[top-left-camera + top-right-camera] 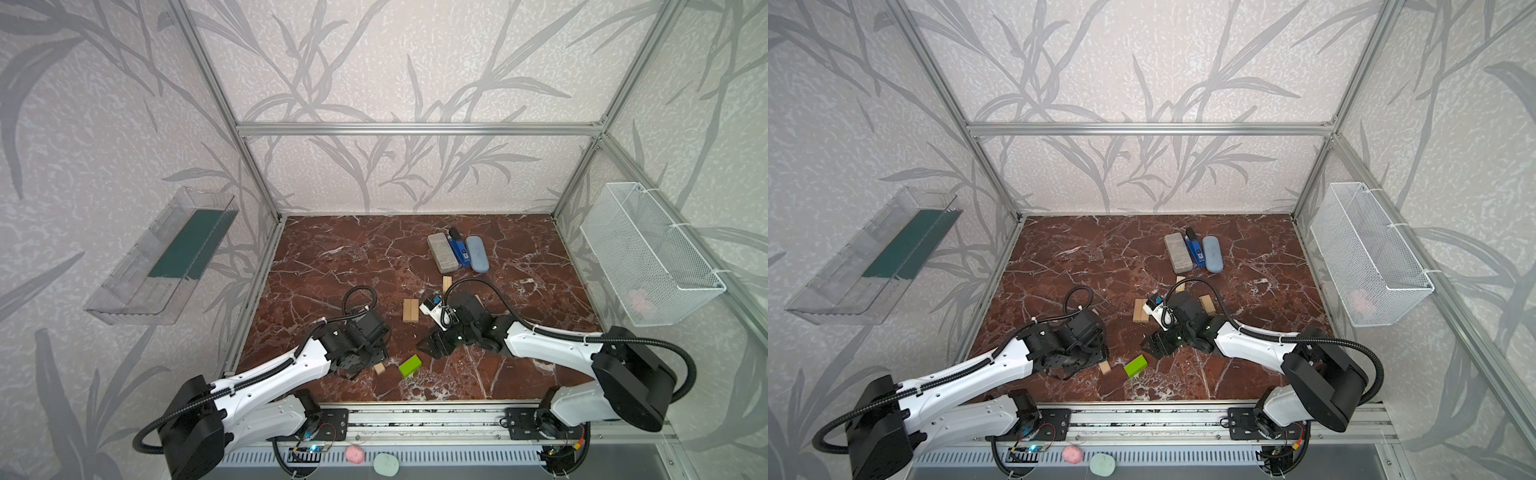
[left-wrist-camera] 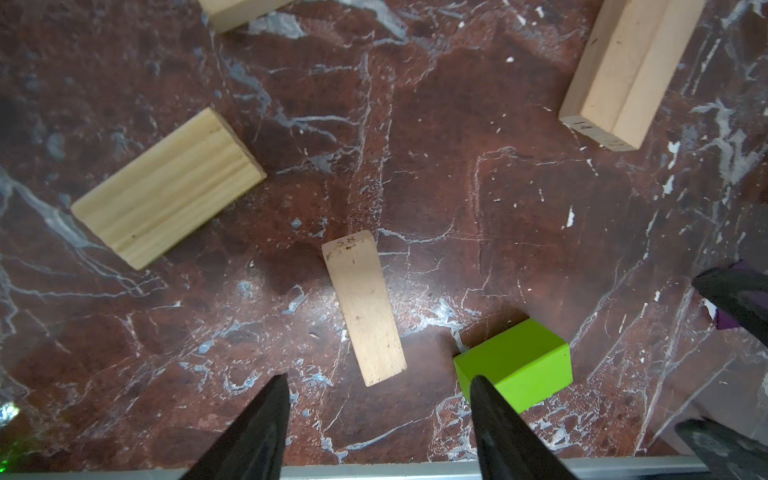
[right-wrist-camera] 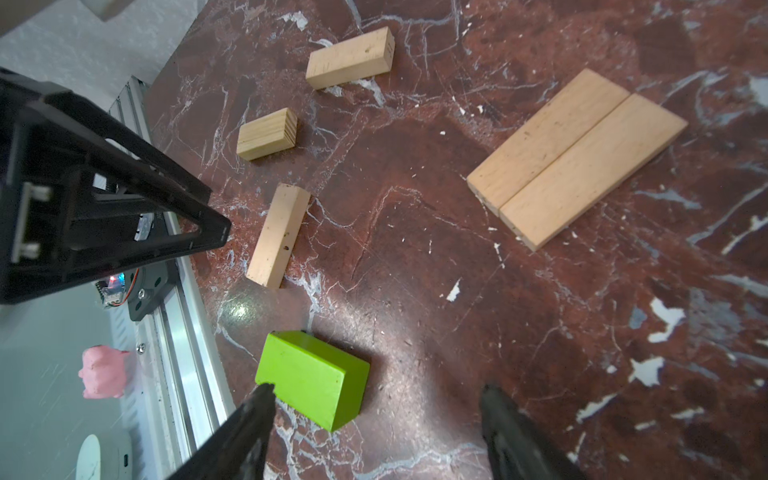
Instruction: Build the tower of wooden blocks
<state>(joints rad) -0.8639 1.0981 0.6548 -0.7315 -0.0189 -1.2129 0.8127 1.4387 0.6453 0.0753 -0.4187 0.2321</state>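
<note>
Lime-green block [image 3: 311,374] beside right fingers [image 3: 249,419], spread, empty | left fingers [image 2: 257,424] spread, empty

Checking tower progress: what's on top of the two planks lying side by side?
Nothing: both tops of the two planks are bare in the right wrist view. What lies under them is covered and cannot be seen.
</note>
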